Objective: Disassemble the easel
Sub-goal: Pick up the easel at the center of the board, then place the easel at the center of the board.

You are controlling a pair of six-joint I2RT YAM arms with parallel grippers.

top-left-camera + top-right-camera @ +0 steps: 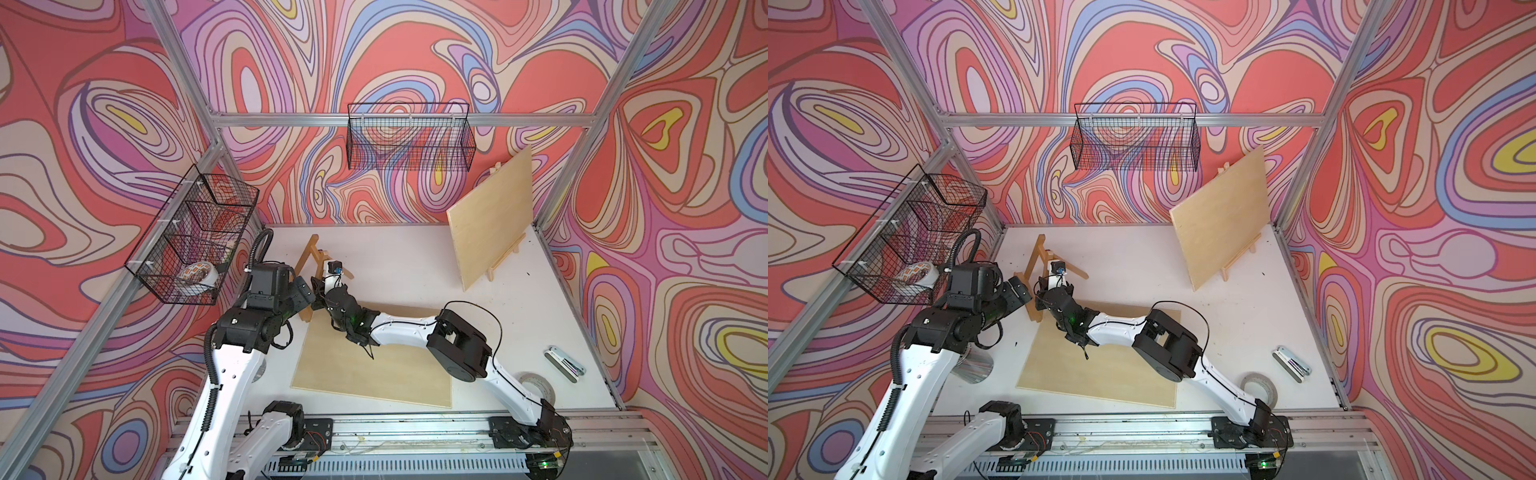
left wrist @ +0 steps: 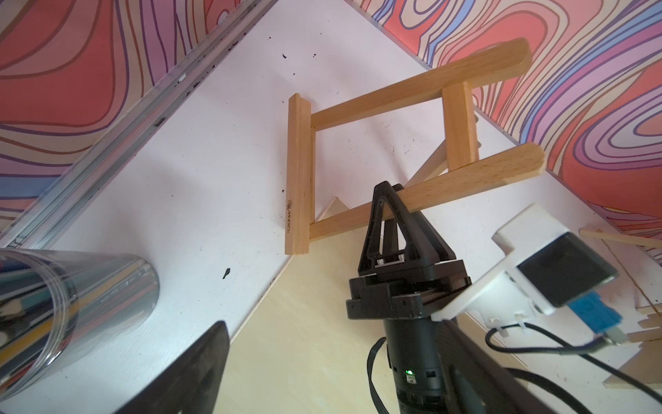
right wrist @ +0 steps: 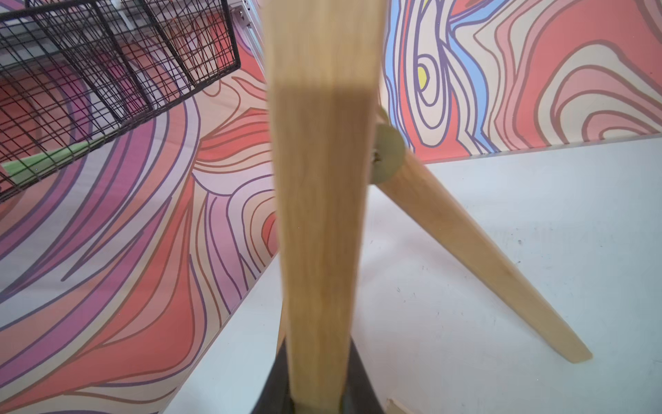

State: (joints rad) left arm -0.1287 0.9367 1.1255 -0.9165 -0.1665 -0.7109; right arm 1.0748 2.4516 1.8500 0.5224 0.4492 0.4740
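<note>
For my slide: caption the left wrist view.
Right gripper closed on a side rail of the easel, above the table.

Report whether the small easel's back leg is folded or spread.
Spread: the back leg angles away from the front leg at the hinge.

Robotics lab cell, boxed in by aluminium framing [image 1: 332,120] and swirl-printed wall panels [image 1: 83,124], wire baskets [image 1: 409,137] hung above a white table [image 1: 415,257], two robot arms [image 1: 232,374] mounted on a rail [image 1: 415,428].
</note>
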